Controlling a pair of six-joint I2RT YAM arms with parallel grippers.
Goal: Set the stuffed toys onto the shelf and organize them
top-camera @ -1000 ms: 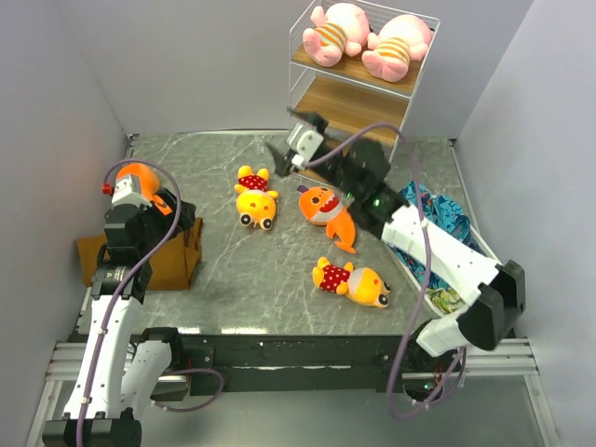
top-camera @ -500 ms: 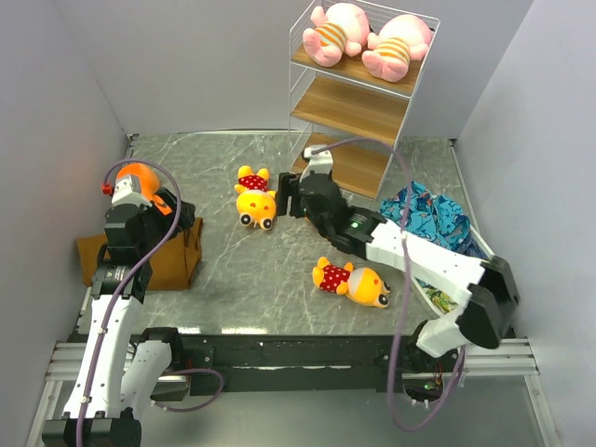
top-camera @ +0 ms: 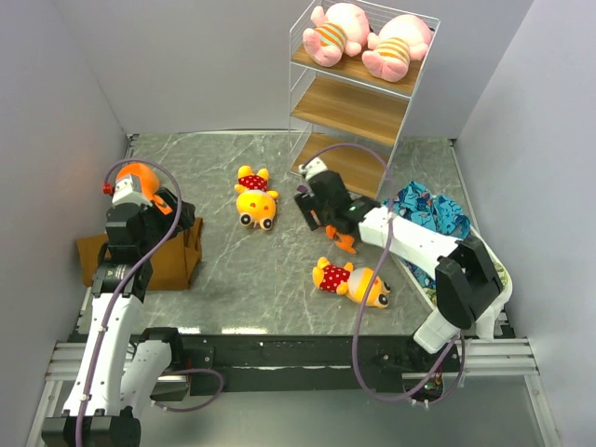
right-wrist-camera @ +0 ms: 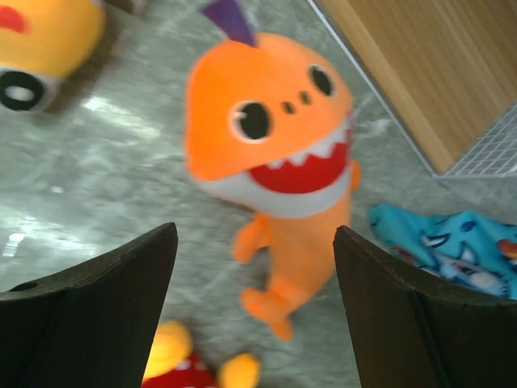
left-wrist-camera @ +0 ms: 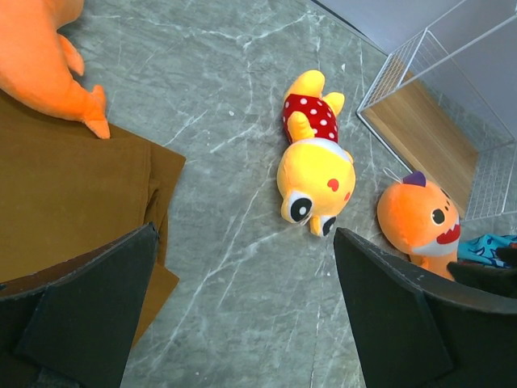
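The white wire shelf [top-camera: 346,110] stands at the back right, with two pink toys [top-camera: 337,30] [top-camera: 399,45] lying on its top board. One yellow toy [top-camera: 255,201] lies in mid table and another [top-camera: 354,282] lies nearer the front. My right gripper [top-camera: 317,210] is open, low over an orange fish toy [right-wrist-camera: 275,153], which lies face up between and ahead of the fingers; only its tail [top-camera: 345,244] shows from above. A second orange fish [left-wrist-camera: 40,56] lies just behind the brown cloth [left-wrist-camera: 65,202]. My left gripper [left-wrist-camera: 242,323] is open and empty at the cloth's edge.
A blue patterned cloth [top-camera: 436,212] lies right of the fish, in a white bin [top-camera: 495,279] at the right edge. The shelf's bottom board [right-wrist-camera: 420,73] is just behind the fish. Grey walls close in the table on three sides.
My right gripper has swung from beside the shelf's lower boards, forward and down, to just over the orange fish. The left arm and all the toys have stayed put.
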